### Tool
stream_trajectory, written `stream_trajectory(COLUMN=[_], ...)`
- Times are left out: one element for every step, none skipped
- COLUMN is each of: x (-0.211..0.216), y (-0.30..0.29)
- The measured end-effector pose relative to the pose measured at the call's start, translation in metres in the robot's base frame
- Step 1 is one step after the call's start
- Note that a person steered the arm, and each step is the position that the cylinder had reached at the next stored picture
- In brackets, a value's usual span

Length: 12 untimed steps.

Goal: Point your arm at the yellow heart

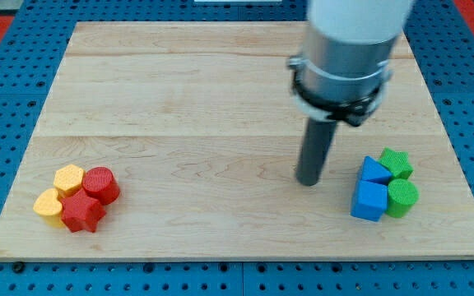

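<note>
Camera view: my tip [308, 182] bare, holding nothing, right of centre just left of blue/green blocks. Yellow heart-shaped block [48, 205] far left, near edge, touching red star block [81, 213]; long leftward sweep needed.

pale wood board, matt plastic-looking blocks, dark rod

the board [220, 107] is light, smooth wood with fine grain and visible plank seams, lying on a blue perforated surface [15, 33] with a slight sheen. the yellow heart [48, 204], yellow hexagon [68, 177], red cylinder [101, 184], red star [82, 213], blue blocks [370, 191], green star [397, 162] and green cylinder [402, 197] look like matt, finely ribbed plastic. my tip [308, 182] ends a dark, dull rod below a smooth grey housing [348, 49].
</note>
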<state>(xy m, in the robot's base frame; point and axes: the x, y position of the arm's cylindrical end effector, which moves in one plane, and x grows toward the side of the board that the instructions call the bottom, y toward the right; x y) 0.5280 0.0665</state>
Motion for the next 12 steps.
stream_trajectory(x=[0.054, 0.091, 0.091, 0.09, 0.091, 0.091, 0.09, 0.09, 0.089, 0.088, 0.088, 0.077], y=[-0.031, -0.053, -0.053, -0.099, -0.156, -0.161, -0.196, -0.258, -0.322, -0.352, -0.342, -0.34])
